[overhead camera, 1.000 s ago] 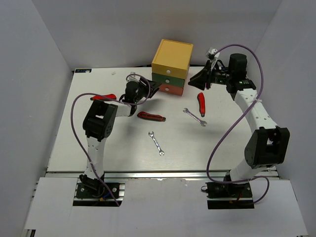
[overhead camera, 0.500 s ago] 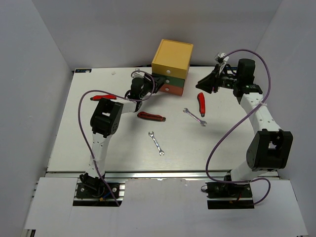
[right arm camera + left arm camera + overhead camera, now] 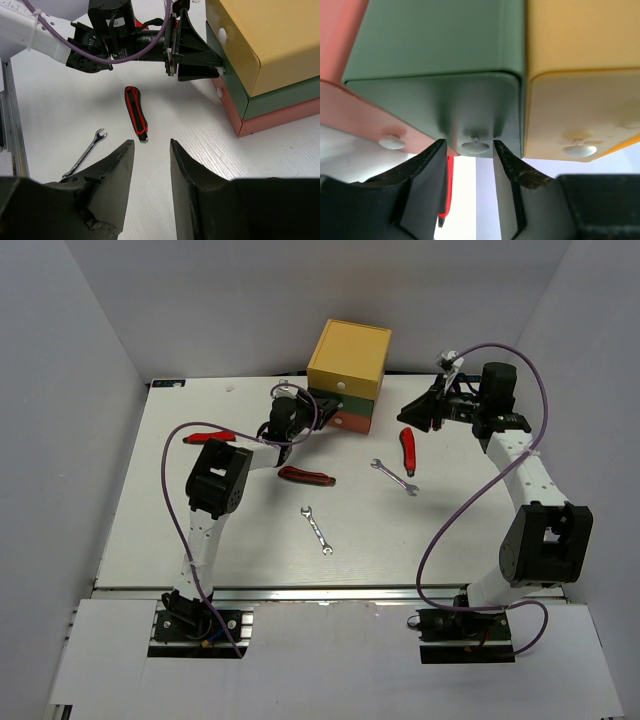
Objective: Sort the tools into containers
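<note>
drawer knob sits between the fingers, not pinched yet

the left gripper [image 3: 468,155] is right up at the stack of three small box drawers. its two black fingers [image 3: 432,165] are partly open and stand on each side of the white round knob [image 3: 475,147] of the green middle drawer [image 3: 470,105]. they hold nothing. the yellow top drawer [image 3: 348,358] and the orange-red bottom drawer [image 3: 352,422] look shut, and so does the green one.

the right gripper [image 3: 151,145] hangs in the air just to the right of the drawers. it is partly open and empty.

all the tools lie out on the white table [image 3: 150,530]. one red-and-black knife-like tool [image 3: 306,476] is near the left arm and the other red-and-black knife-like tool [image 3: 406,447] is below the right gripper. a silver open-end wrench [image 3: 395,477] and a second silver wrench [image 3: 317,529] lie nearer the front. a red-handled tool [image 3: 208,438] lies far left, partly hidden.

i think the step now is opening the green drawer, so no tool is sorted. the next move should be to squeeze the knob and pull straight back. the knob is small and smooth, so the fingers could slip off.
</note>
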You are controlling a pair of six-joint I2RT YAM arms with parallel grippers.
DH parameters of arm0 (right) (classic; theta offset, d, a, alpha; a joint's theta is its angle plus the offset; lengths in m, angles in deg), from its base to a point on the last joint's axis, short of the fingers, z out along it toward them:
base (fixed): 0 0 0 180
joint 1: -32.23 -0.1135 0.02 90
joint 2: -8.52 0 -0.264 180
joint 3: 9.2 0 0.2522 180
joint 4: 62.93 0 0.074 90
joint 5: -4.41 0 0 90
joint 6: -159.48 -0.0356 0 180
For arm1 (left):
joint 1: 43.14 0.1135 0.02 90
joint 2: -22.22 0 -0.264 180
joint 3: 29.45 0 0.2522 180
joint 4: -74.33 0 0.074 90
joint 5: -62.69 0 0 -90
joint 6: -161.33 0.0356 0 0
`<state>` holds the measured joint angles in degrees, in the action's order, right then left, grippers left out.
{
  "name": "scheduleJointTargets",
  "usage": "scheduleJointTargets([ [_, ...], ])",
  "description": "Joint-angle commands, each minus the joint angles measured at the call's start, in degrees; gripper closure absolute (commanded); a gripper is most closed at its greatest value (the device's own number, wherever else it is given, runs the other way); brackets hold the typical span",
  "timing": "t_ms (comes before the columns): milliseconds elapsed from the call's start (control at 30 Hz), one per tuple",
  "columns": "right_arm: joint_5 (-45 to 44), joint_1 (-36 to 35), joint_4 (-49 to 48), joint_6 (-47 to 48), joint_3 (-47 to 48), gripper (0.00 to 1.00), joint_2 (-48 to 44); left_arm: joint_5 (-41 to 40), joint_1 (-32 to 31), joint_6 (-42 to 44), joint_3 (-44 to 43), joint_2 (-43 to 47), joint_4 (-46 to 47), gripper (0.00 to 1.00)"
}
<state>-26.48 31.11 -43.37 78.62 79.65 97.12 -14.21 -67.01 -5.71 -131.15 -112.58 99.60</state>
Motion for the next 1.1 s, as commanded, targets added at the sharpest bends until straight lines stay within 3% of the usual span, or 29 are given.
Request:
scheduleJointTargets([
  [0, 1.4, 0.2, -1.8, -0.4, -0.9, 0.59, -2.4, -0.1, -0.4, -0.2, -2.4, -0.4, 0.1, 0.48],
  [600, 0.9, 0.3, -0.6, 1.9, -3.8, 0.59, -3.7, -0.8, -0.6, -1.4, 0.6, 1.2, 2.5, 0.66],
  [933, -3.3, 0.2, 5.3, 8.0, -8.6, 0.60, -3.9, 0.9, -0.6, -0.6, 16.2, 10.3, 7.6, 0.66],
  [1067, -7.3, -1.2, 12.5, 15.0, -9.6, 0.58, -2.3, 1.1, -0.7, 0.2, 24.7, 16.2, 9.1, 0.66],
])
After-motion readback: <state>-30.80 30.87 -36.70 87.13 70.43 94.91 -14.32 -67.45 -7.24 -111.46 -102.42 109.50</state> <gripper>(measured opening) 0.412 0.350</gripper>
